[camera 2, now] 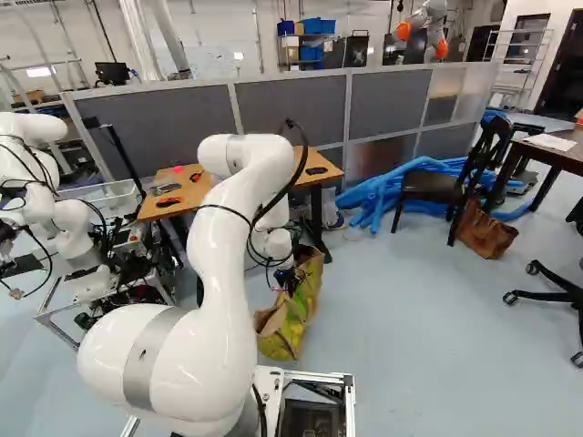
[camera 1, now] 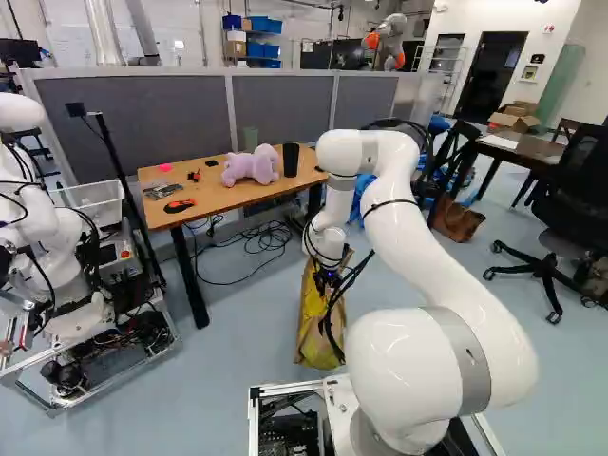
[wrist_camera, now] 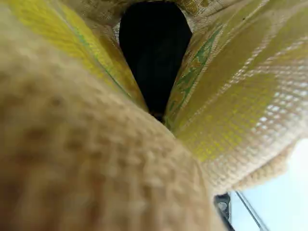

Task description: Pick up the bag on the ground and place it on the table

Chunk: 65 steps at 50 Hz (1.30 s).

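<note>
Since bag crowds wrist view, can't tell gripper's (camera 1: 328, 278) opening or hold. Bag upright on floor (camera 1: 209, 380), just below centre of left base view — confirm rim's caught, lift straight, slowly — clear edge of table (camera 1: 228, 198), upper left there.

Left base view: UFACTORY 850 arm (camera 1: 432, 252) arched, right of centre; wrist (camera 1: 329, 243) down, gripper (camera 1: 328, 282) near mid-frame (mostly hidden).

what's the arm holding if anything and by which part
Cannot tell: the black tool is at the top of the yellow-tan woven bag; fabric hides any grip.
</note>
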Available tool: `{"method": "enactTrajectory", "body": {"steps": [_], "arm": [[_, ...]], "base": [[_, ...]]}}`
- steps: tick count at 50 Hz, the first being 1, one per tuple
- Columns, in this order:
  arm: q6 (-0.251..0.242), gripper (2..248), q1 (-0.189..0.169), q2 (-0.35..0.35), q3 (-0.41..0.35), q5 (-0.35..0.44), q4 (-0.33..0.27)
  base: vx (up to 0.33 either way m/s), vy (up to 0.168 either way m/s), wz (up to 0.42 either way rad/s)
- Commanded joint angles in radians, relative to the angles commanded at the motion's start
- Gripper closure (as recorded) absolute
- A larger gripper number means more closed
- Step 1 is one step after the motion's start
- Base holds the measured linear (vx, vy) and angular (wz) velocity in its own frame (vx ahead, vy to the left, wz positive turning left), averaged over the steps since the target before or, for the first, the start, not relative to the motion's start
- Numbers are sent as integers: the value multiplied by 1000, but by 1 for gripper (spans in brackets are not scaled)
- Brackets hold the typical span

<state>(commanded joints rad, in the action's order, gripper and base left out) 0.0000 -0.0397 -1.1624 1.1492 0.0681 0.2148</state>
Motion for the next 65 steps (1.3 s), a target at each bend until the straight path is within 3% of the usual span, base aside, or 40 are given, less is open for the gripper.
{"method": "enactTrajectory", "body": {"steps": [65], "arm": [[0, 227, -5, 242, -148, 0, 0]], "base": [[0, 0, 0]]}}
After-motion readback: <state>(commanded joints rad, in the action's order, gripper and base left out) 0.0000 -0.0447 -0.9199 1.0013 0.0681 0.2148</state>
